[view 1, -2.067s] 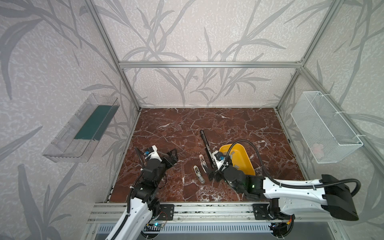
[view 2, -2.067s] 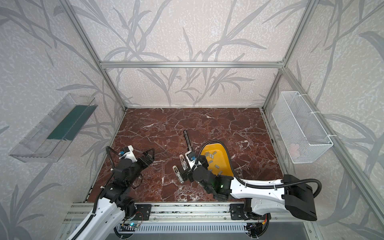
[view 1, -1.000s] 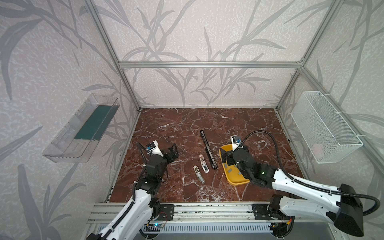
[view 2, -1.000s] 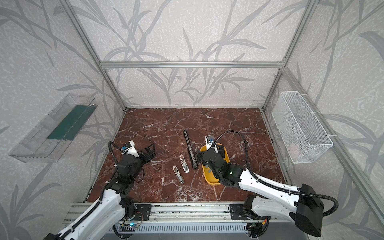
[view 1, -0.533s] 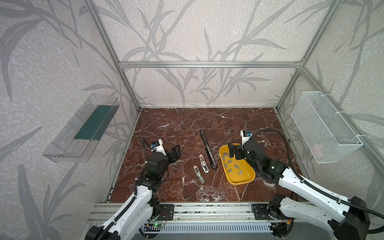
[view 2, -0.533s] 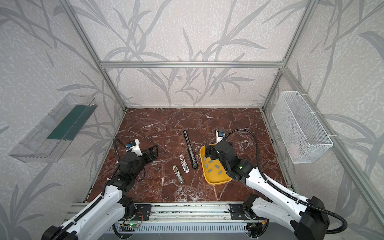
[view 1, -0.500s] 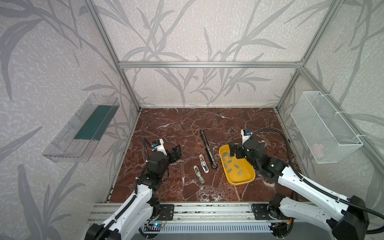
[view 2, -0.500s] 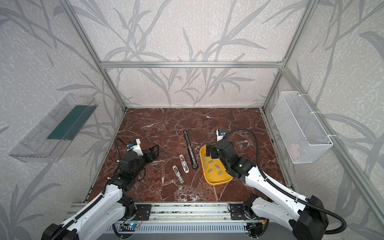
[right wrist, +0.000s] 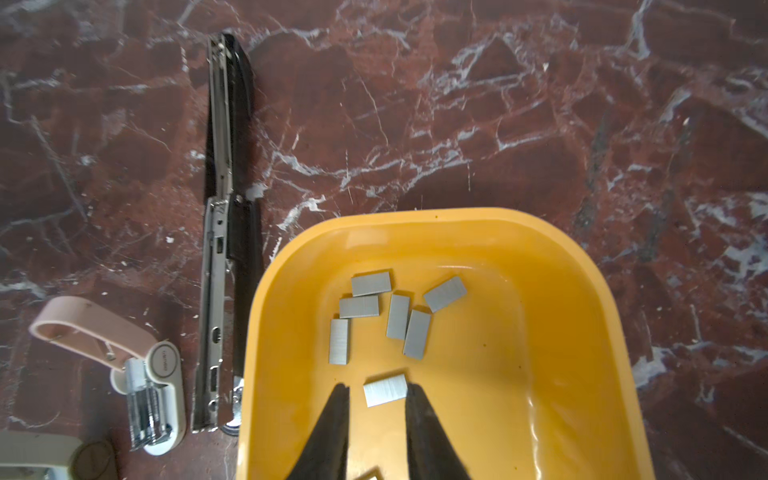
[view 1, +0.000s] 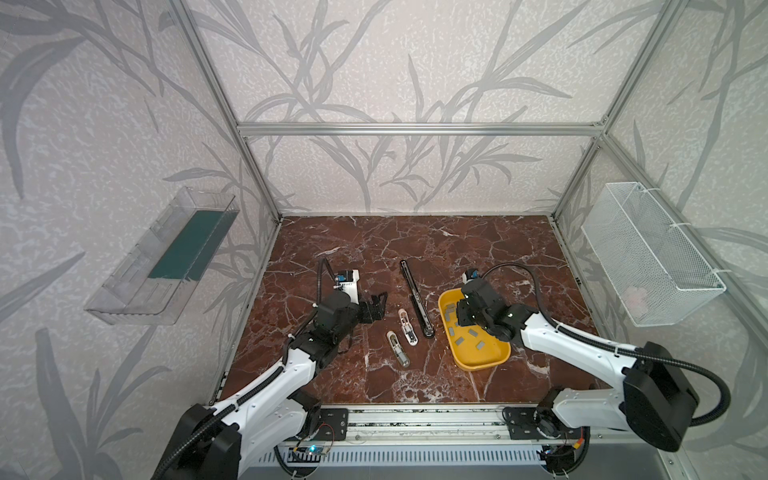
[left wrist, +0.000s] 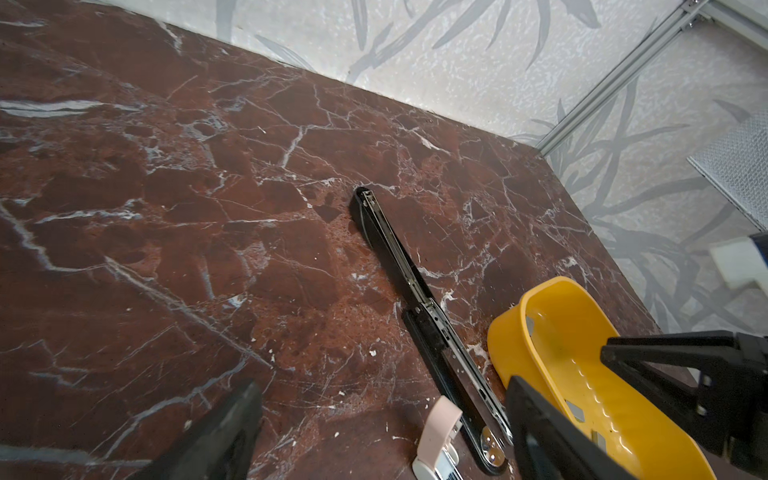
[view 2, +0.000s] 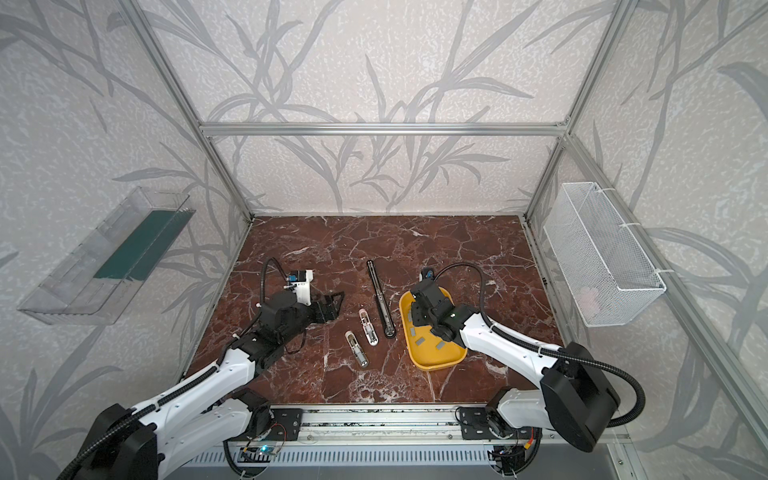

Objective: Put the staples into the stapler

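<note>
Several grey staples (right wrist: 397, 316) lie in a yellow tray (right wrist: 415, 216). My right gripper (right wrist: 377, 392) is still above the tray, its jaws narrow and not yet around any staple strip (right wrist: 385, 390). Neither finger touches a strip. A long black stapler (view 1: 417, 300) lies opened flat left of the tray. A pink and white stapler (view 1: 406, 327) and a grey one (view 1: 398, 348) lie beside it, both open. My left gripper (view 1: 376, 305) hangs wide open and empty left of the staplers.
A white wire basket (view 1: 648, 257) hangs on the right wall and a clear shelf (view 1: 166, 257) on the left wall. Aluminium frame posts edge the red marble table (view 1: 415, 241).
My right arm left the staplers, swung over the tray and came lower above it, jaws narrowing but not yet around a strip. My left arm reached a little farther toward the staplers.
</note>
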{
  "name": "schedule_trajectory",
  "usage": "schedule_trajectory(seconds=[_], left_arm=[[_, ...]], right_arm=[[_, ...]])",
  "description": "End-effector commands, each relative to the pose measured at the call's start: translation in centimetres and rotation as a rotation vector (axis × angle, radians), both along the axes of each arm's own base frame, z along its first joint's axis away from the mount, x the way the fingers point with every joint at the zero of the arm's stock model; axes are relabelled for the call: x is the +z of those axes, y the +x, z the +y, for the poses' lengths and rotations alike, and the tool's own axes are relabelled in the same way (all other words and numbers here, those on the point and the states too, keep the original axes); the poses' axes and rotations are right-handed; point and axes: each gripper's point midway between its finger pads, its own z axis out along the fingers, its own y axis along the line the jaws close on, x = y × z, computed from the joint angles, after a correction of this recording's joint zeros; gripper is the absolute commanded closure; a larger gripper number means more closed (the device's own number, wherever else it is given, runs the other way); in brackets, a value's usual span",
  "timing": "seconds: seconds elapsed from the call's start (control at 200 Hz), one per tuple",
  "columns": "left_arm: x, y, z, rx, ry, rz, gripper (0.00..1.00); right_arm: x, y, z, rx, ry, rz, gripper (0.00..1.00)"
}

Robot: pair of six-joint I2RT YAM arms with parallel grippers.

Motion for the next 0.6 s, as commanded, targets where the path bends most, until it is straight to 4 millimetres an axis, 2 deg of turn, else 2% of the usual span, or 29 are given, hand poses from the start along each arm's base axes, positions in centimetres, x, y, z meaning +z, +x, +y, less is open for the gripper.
schedule_trajectory(seconds=[0.0, 0.365, 0.595], left_arm=[[0.7, 0.5, -0.2, -0.005, 0.05, -0.02, 0.08], [0.8, 0.4, -0.2, -0.004, 0.046, -0.025, 0.08], [0.6, 0.5, -0.5, -0.012, 0.042, -0.017, 0.08]], right_arm=[[0.1, 0.5, -0.6, -0.053, -0.027, 0.02, 0.74], [-3.4, 1.5, -0.8, -0.09, -0.045, 0.12, 0.74], [-4.3, 2.4, -1.3, -0.113, -0.104, 0.148, 0.74]])
